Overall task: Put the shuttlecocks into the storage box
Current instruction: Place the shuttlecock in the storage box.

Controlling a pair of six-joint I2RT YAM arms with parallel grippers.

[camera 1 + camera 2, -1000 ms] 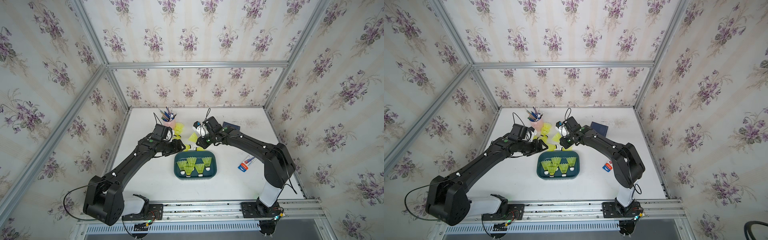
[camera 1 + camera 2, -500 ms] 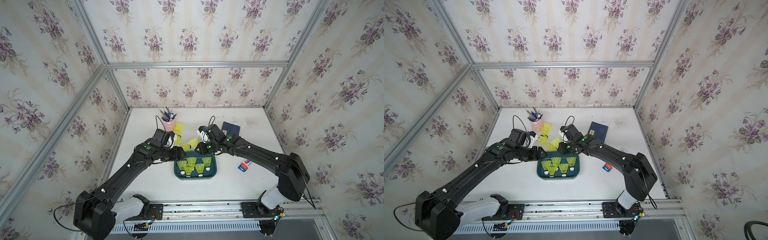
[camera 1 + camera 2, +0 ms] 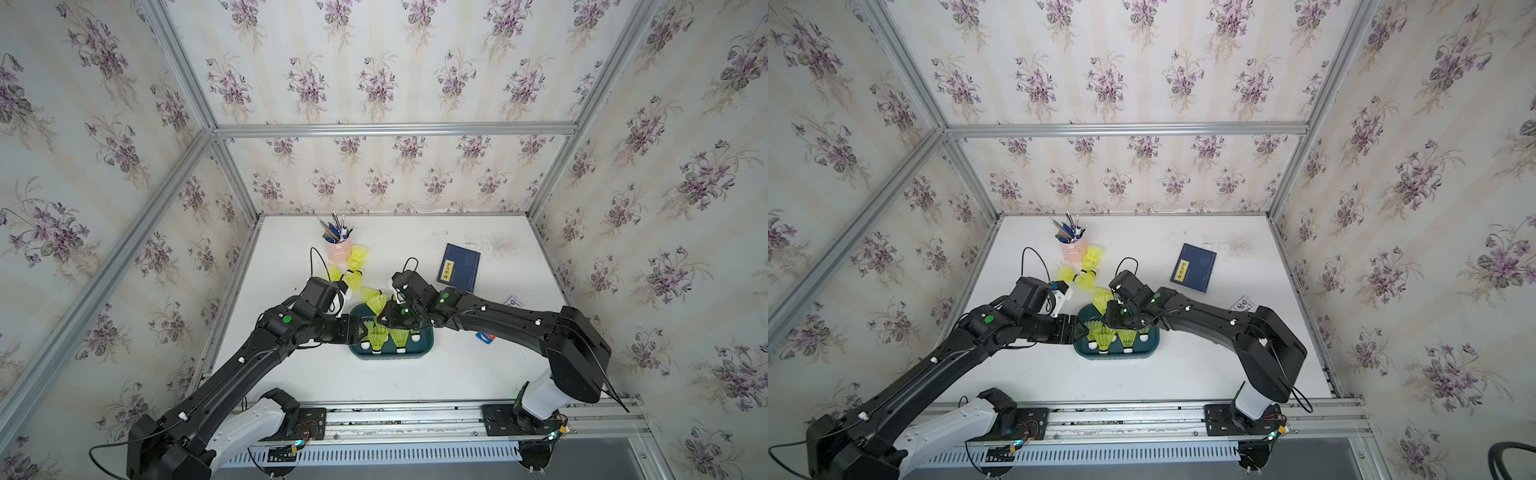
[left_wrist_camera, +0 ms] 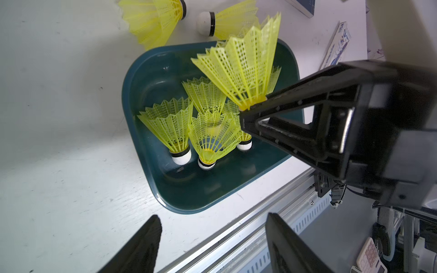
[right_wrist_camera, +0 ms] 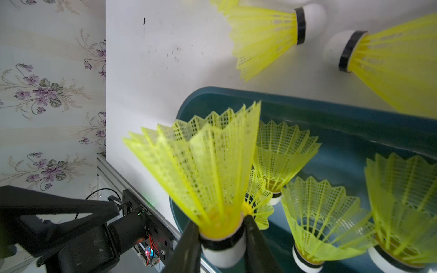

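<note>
- Neon yellow-green plastic shuttlecock (image 5: 201,170): clamped at its white tip by the right gripper (image 5: 220,227), above the shallow dark teal plastic storage box (image 4: 201,196).
- More shuttlecocks (image 4: 170,125) lie inside the storage box.
- Black left gripper (image 4: 212,217): jaws apart, empty, beside the box.

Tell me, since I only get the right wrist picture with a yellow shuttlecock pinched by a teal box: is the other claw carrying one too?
Observer: No, the left claw is open and empty, at the end of the storage box.
Operator: Are many left outside?
Observer: At least four shuttlecocks lie loose behind the box, near a pink pen cup.
Operator: Anything else there?
Observer: A navy book lies flat at the back right.
</note>
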